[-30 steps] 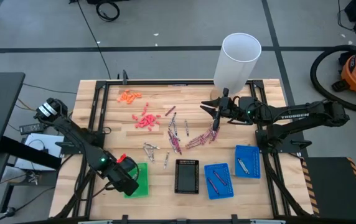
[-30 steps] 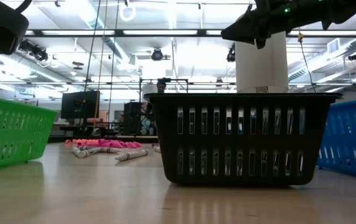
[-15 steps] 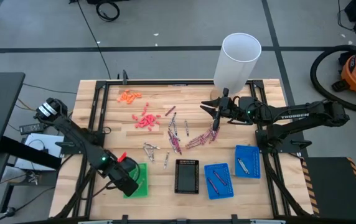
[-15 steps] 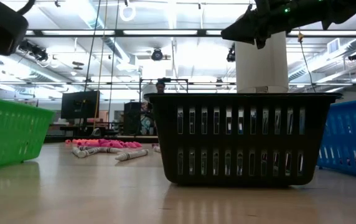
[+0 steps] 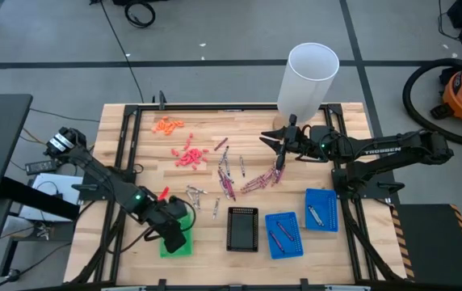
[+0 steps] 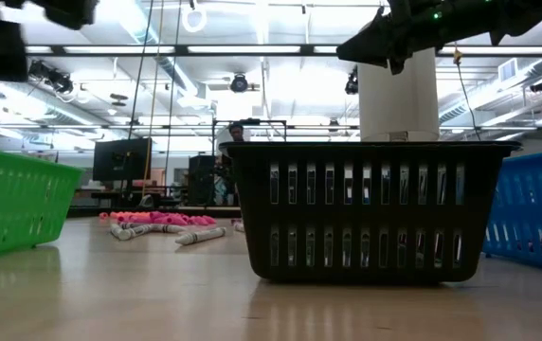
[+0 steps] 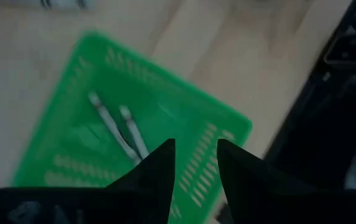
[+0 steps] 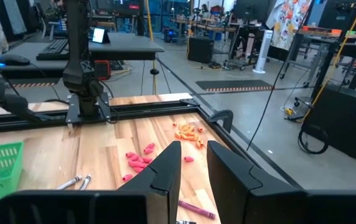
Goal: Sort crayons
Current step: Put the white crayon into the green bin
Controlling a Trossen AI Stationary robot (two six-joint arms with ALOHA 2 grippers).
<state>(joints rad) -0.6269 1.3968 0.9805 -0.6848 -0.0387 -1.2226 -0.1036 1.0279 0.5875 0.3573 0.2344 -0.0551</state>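
The left gripper (image 5: 176, 230) hangs over the green tray (image 7: 134, 149) near the desk's (image 5: 150, 162) front edge, fingers parted and holding nothing; two silvery crayons (image 7: 119, 127) lie in that tray. The right gripper (image 5: 283, 145) hovers above the loose crayons (image 5: 231, 174) mid-desk, its fingers a little apart, nothing between them.

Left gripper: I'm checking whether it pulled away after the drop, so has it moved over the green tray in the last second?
Yes. In the high view the left gripper has shifted toward the black tray, now covering more of the green tray.
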